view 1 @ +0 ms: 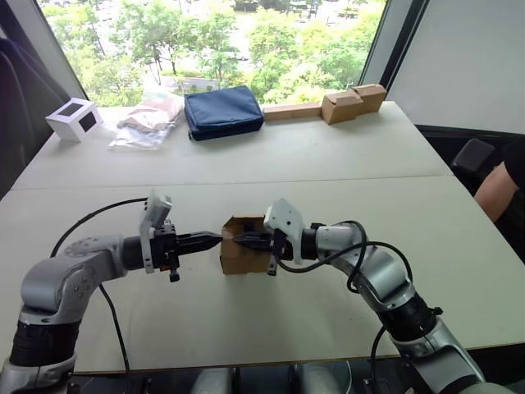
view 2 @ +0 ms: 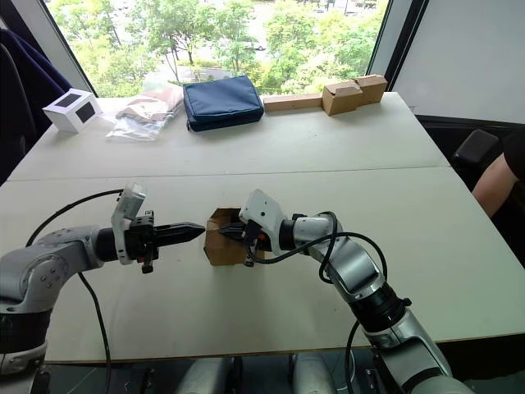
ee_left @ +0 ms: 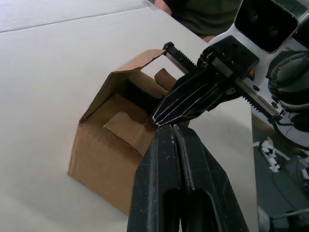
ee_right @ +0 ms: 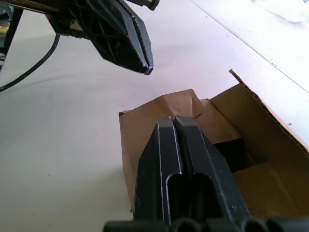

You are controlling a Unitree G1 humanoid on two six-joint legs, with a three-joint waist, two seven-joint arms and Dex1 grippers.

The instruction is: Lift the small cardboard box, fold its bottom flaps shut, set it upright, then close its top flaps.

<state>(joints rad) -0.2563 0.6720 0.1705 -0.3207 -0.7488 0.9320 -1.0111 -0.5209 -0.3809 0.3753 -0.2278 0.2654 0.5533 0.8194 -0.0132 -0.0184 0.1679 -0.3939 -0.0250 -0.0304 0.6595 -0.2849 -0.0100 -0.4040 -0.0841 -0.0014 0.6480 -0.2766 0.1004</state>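
Small cardboard box open; both jaws closed

My table: small cardboard box mid-table; beyond it, white cube, plastic bags, navy pouch, tan boxes

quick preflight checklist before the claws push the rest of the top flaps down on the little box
1. Small cardboard box standing on the table: ok, its closed base is down.
2. Top flaps shut: not ok, one is folded in but another still stands up and the inside shows.
3. Left claw shut for pushing: ok, its tips are together beside the box, at the rim.
4. Right claw shut: ok, over the open top.
5. Claws apart from each other: ok, though the gap is narrow.
6. Right claw touching a flap: cannot tell.
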